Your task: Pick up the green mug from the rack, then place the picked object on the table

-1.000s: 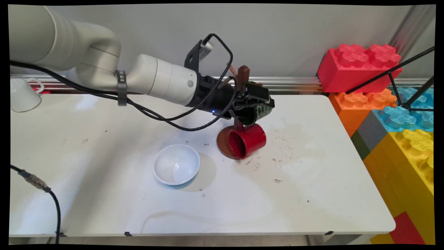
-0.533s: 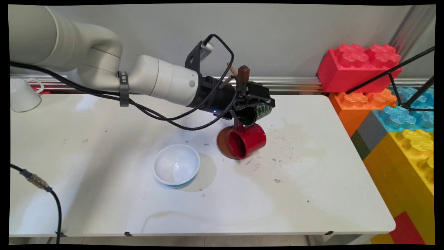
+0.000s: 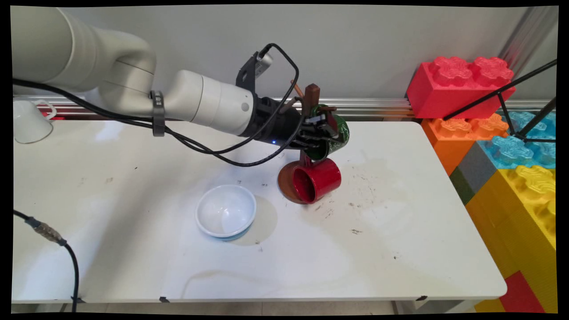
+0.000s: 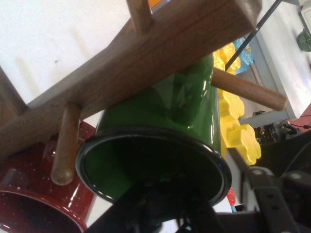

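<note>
Currently at the gripper: the black two-finger gripper is at the mouth of the glossy green enamel mug, which lies on its side high on the brown wooden mug rack.
Fingers: they look shut. In the hand view one finger reaches toward the dark opening of the green mug, and the other finger stands outside the rim.
Where the green mug is: against the post of the rack, between two wooden pegs, off the table. I cannot see its handle, so I cannot say on which peg it hangs.
What looks done: the green mug seems to be carried by the rack. A red speckled enamel mug hangs lower on the same rack, just under the green one, over the round brown base.
What looks left: the hand is not yet away from the mug.
Edges: the rack stands near the far edge of the white table, with the wall close behind it.
Open room: much bare table lies to the right and near side. A white and pale blue bowl sits near the rack on its left. The big coloured toy bricks are well apart, past the right edge.
Close things: the pegs and the red mug are just beside the hand, and the black cable hangs below the wrist.
</note>
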{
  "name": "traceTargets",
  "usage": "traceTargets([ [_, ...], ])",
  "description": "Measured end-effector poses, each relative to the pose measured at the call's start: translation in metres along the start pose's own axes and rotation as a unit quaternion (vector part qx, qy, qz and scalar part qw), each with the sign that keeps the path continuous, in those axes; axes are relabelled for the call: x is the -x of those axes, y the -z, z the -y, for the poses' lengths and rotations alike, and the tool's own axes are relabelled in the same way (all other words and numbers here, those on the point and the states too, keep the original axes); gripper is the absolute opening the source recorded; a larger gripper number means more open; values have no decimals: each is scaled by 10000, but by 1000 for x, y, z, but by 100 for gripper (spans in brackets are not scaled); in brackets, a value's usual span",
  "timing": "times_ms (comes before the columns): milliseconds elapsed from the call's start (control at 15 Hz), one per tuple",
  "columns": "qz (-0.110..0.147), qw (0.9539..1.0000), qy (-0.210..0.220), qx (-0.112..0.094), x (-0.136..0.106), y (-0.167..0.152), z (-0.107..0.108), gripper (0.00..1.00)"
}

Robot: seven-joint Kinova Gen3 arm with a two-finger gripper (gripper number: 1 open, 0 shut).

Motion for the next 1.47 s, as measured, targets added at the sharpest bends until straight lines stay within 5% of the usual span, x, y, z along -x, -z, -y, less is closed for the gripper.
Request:
traceTargets([
  [667, 30, 10000, -70, -22, 3, 9, 3, 0],
  [1467, -42, 9993, -238, 273, -3, 16, -8, 0],
])
